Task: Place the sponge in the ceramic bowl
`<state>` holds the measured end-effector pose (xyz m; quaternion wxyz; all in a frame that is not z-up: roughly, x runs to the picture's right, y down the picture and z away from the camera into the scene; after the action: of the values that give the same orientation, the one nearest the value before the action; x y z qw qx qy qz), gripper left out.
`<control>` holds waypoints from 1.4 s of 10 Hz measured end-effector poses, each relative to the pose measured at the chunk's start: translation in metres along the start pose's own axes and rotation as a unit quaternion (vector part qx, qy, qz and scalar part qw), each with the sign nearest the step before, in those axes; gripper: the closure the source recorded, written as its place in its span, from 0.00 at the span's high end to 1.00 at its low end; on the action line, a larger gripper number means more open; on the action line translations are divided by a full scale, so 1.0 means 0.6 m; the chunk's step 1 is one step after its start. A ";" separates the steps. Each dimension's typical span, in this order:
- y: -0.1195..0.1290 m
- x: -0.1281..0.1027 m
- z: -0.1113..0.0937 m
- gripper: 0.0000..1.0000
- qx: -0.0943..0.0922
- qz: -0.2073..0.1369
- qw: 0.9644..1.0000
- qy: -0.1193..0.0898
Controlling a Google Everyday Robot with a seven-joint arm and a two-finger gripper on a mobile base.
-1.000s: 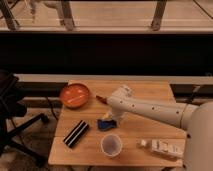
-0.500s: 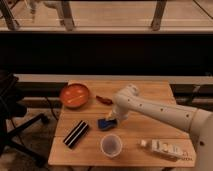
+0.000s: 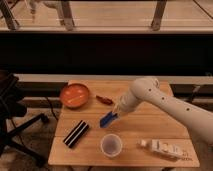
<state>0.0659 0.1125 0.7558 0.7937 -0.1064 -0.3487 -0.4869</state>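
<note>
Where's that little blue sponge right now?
In the camera view the sponge is near the middle of the table, right at the gripper, between the ceramic bowl farther back and the plastic cup nearer the camera.

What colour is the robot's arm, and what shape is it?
The arm is creamy white, thick and smooth like a fat tube. It has a round bump at its bend and a few small dark dots along its side. No cables show. Its gripper is the same pale colour. It sits at the arm's narrow end, over the wooden table, right by the blue sponge.
</note>
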 end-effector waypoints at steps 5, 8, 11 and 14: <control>-0.086 -0.003 -0.016 0.10 0.116 -0.012 0.992 -0.056; -0.176 -0.022 -0.006 0.10 0.147 -0.040 0.986 -0.064; -0.270 -0.034 0.010 0.10 0.172 -0.063 0.981 -0.061; -0.332 -0.020 0.017 0.10 0.209 -0.045 0.977 -0.021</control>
<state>-0.1107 0.0257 0.7212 0.7680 0.0672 -0.4638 -0.4365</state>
